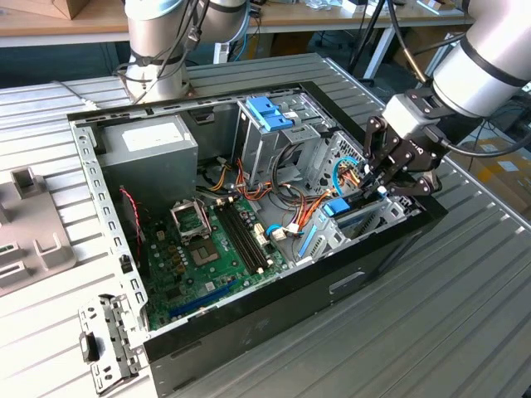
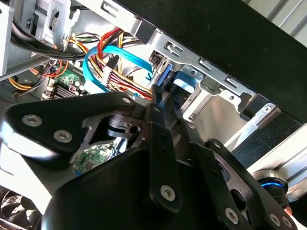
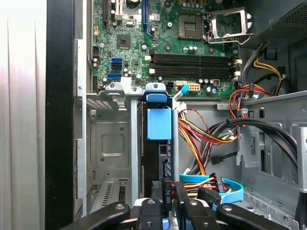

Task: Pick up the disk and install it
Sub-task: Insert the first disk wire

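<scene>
I am looking at an open computer case [image 1: 274, 307] lying on its side on a ribbed metal table [image 1: 465, 332]. The green motherboard [image 1: 207, 257] is sitting on the case floor, with its empty processor socket [image 1: 189, 220] and black memory slots [image 1: 245, 240] showing. A grey power supply [image 1: 149, 149] is occupying the far corner toward the exterior view's left. A tall metal drive cage [image 1: 278, 137] is standing next to it, topped by a blue plastic bracket [image 1: 270, 114]. Red, yellow and orange wires [image 3: 196, 139] are running across the interior, and a light-blue flat cable [image 2: 103, 60] is looping among them. A loose metal bracket [image 1: 104, 344] is lying outside the case, near its corner.
</scene>
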Tool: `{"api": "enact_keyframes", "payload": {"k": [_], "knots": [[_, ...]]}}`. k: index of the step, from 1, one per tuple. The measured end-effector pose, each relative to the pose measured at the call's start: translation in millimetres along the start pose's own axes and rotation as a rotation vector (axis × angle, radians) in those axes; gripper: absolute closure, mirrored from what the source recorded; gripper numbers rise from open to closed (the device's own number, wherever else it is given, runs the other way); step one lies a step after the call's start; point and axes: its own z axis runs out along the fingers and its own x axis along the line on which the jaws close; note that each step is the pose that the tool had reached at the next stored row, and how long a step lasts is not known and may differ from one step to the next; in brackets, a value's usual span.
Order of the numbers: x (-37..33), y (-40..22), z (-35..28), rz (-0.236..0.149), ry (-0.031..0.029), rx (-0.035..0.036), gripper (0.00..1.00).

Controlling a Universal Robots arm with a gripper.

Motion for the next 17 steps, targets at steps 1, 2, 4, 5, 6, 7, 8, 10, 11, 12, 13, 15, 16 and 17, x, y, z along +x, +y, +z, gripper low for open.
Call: {"api": "enact_keyframes", "payload": {"k": [1, 2, 4, 5, 6, 7, 8, 10, 11, 12, 13, 15, 16, 17], "knots": [[0.0, 0.0, 0.0, 0.0, 0.0001, 0.0, 0.75], [0.0, 0.0, 0.0, 0.0, 0.0001, 0.0, 0.75], [-0.3, 0.1, -2.1, 0.0, 0.0001, 0.0001, 0.75], [-0.6, 0.3, -4.5, 0.0, 0.0001, 0.0, 0.75], [-0.9, 0.4, -6.8, 0.0, 0.0001, 0.0001, 0.75], [-1.1, 0.6, -8.8, 0.0, 0.0002, 0.0, 0.75], [-1.2, 0.6, -9.6, 0.0, 0.0001, 0.0001, 0.75], [-1.3, 0.6, -9.8, 0.0, -0.0002, 0.0, 0.75], [-1.3, 0.6, -10.0, 0.0, 0.0001, 0.0001, 0.75], [-1.3, 0.6, -10.0, 0.0, 0.0001, 0.0, 0.76], [-1.3, 0.6, -10.1, 0.0, 0.0002, 0.0, 0.83], [-0.7, 0.5, -9.8, 0.0, 0.0002, -0.0009, 0.89], [0.2, 0.2, -9.0, 0.0, 0.0002, -0.0028, 0.89], [1.3, -0.3, -7.1, 0.001, 0.0004, -0.0063, 0.89]]}}
